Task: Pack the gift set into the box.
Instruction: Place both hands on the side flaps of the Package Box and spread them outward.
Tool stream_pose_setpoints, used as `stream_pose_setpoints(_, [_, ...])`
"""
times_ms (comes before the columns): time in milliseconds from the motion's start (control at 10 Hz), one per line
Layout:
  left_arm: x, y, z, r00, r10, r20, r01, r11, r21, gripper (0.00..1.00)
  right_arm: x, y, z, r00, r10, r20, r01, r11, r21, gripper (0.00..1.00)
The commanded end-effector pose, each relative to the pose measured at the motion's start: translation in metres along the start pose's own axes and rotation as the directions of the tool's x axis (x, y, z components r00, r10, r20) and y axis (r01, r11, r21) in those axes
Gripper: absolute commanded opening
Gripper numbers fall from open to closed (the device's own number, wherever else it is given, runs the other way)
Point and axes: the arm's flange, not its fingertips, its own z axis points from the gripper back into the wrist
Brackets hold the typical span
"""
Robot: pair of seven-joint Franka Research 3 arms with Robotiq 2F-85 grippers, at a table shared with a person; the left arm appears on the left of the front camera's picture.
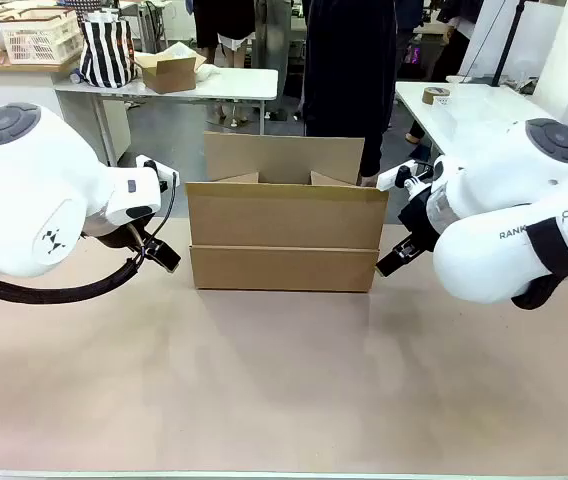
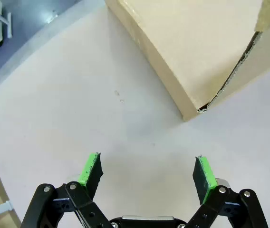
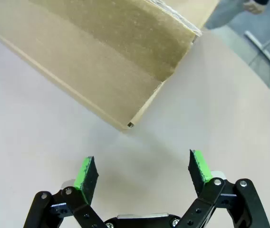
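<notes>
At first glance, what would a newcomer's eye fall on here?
The big brown box, open-topped, stands centred on the table. The left end effector and the right end effector flank it, both open and empty, near its corners. A person stands behind it.

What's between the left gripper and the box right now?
Only bare table. In the left wrist view, the open left gripper points at the box corner, with nothing lying on the stretch between them.

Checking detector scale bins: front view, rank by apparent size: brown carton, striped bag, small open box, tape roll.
1. brown carton
2. striped bag
3. small open box (near the bag's size, unsure)
4. tape roll
Carton sits nearest the camera.
</notes>
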Motion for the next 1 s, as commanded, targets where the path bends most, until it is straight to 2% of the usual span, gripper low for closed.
stream_pose_setpoints(0, [0.0001,0.0,0.0001,1.0,0.0,0.001,0.0,1.0,0.0,1.0,0.0001,0.0,0.0001,1.0,0.0,0.0,0.0,1.0,0.0,1.0])
stream_pose_setpoints(900, [0.0001,0.0,0.0001,1.0,0.0,0.001,0.0,1.0,0.0,1.0,0.0001,0.0,0.0001,1.0,0.0,0.0,0.0,1.0,0.0,1.0])
